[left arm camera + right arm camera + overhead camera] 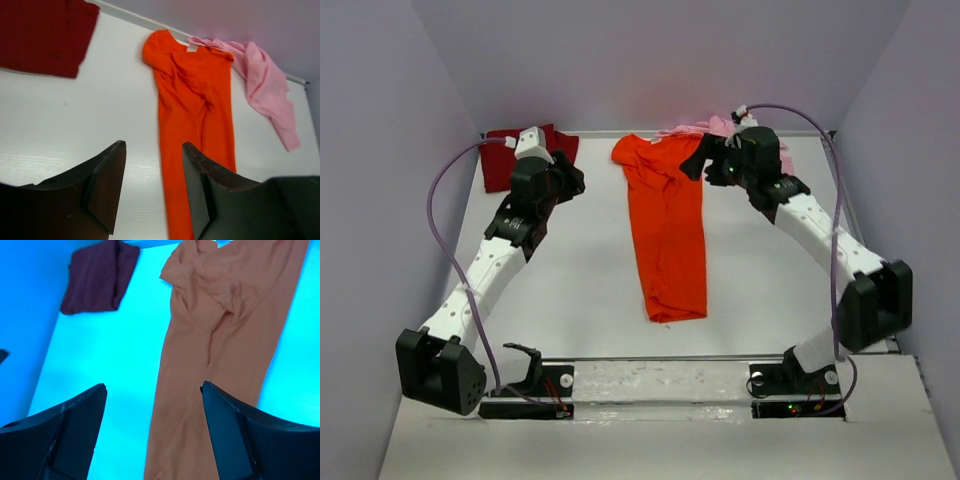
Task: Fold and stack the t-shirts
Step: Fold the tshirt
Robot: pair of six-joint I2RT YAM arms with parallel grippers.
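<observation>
A bright orange cloth t-shirt is seen lying in the centre of the top view as a long, narrow strip on the white table. Its collar end is towards the top of the frame and its hem towards the bottom. A dark red cloth t-shirt is laid as a compact, flat, roughly square shape in the upper left. A light pink cloth t-shirt is left crumpled in the upper right, next to the orange collar.

The left gripper is held above the table with its jaws partly open and nothing between them. The right gripper is held over the upper part of the orange strip, open wider and empty.

The orange shirt is judged to be mid-fold, with its lengthwise folds made and its crosswise fold not yet made. For the next move, one end of the strip would need to be pinched at both corners, one per gripper. That end would then be carried evenly over the other so that no twist is introduced.
</observation>
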